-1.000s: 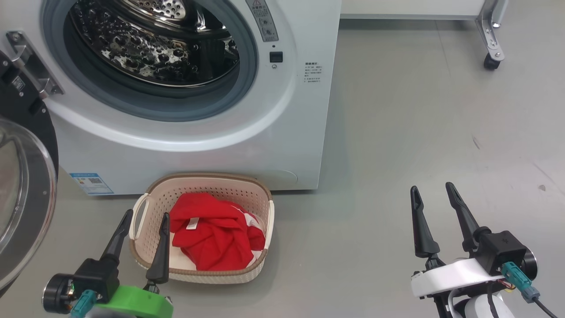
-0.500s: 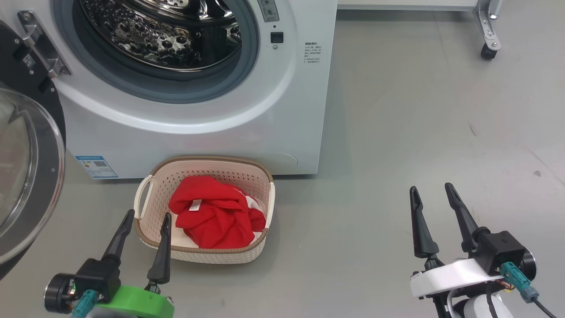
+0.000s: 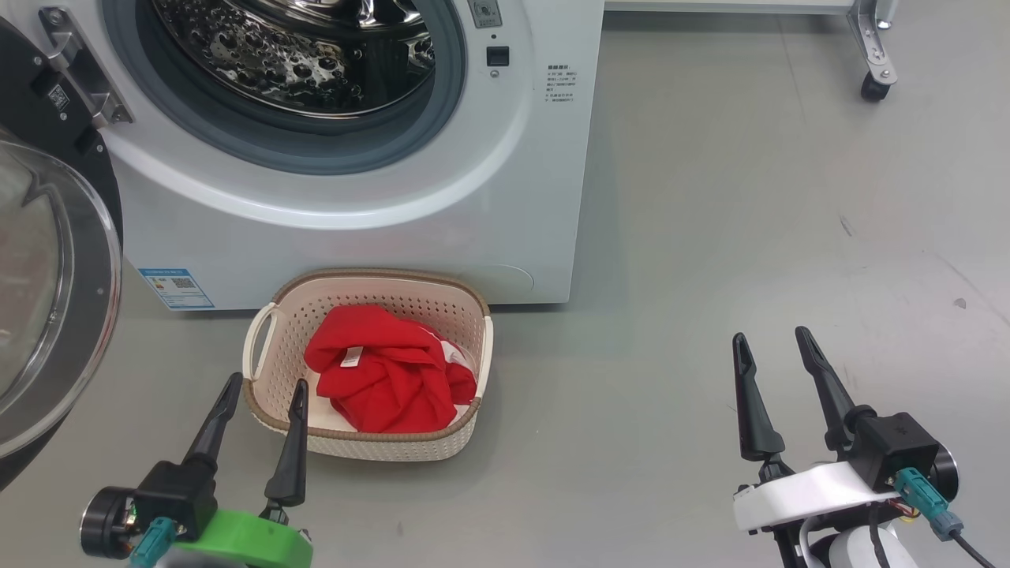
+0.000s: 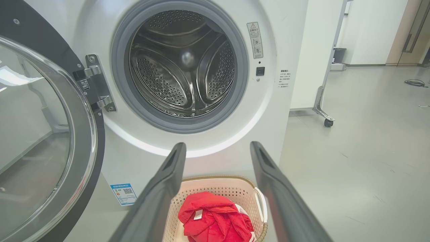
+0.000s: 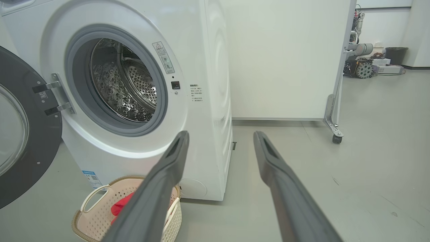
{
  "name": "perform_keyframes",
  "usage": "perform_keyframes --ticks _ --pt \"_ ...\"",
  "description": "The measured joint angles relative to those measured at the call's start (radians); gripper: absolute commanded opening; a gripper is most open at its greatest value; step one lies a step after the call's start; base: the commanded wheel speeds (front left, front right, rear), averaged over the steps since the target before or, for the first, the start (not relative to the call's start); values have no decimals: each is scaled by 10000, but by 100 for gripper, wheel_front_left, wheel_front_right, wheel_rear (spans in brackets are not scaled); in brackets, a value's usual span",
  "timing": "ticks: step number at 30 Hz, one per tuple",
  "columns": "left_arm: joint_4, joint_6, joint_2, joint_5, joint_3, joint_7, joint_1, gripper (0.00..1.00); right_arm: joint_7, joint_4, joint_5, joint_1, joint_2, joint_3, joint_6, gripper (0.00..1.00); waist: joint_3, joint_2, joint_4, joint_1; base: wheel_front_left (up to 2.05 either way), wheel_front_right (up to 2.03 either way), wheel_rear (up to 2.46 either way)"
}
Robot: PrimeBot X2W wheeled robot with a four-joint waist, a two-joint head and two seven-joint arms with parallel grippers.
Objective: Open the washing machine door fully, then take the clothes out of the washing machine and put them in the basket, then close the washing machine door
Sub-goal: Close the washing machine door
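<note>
Lab, bare grey floor (image 3: 750, 197), wheeled partition (image 5: 285, 67)

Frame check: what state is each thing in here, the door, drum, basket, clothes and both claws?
washing machine door: wide open, swung left
drum: empty as far as visible
basket: on the floor, loaded
clothes: bunched inside the basket
left claw: open, empty
right claw: open, empty

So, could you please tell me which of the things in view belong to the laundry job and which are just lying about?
For the job:
washing machine
its door, swung open
basket
red clothes, lying in the basket

Just lying about:
wheeled stand behind the machine
cable on the floor
black bin by the far wall
</note>
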Motion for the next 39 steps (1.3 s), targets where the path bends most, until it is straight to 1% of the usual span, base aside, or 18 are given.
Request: perform_keyframes --ticks 11,12,16,20,26,32,34,39 --pt "-25 10 0 -2 -36 0 0 100 0 13 0 -2 2 -10 12 100 -28 0 23 0 0 0 0" --pt "-25 81 0 -2 -36 0 0 100 0 19 0 -2 2 -10 12 100 -37 0 29 0 0 0 0" --pt "-25 90 0 -2 -40 0 0 100 0 42 -2 -3 6 -13 13 100 -60 0 45 0 0 0 0" --pt "-25 90 0 -2 -44 0 1 100 0 54 -15 -3 8 -10 92 100 -95 0 61 0 0 0 0" --pt "-27 90 0 0 -71 0 3 100 0 56 -15 -3 13 38 100 100 -155 0 113 0 0 0 0" --pt "-17 90 -2 4 -299 0 3 100 0 50 -15 0 19 25 117 100 -147 0 375 0 0 0 0" --pt "-15 90 -2 4 -305 0 3 100 0 48 -15 0 19 31 188 100 -151 0 505 0 0 0 0" --pt "-10 92 0 75 -397 0 2 100 0 29 -15 2 21 42 205 100 -156 0 907 0 0 0 0"
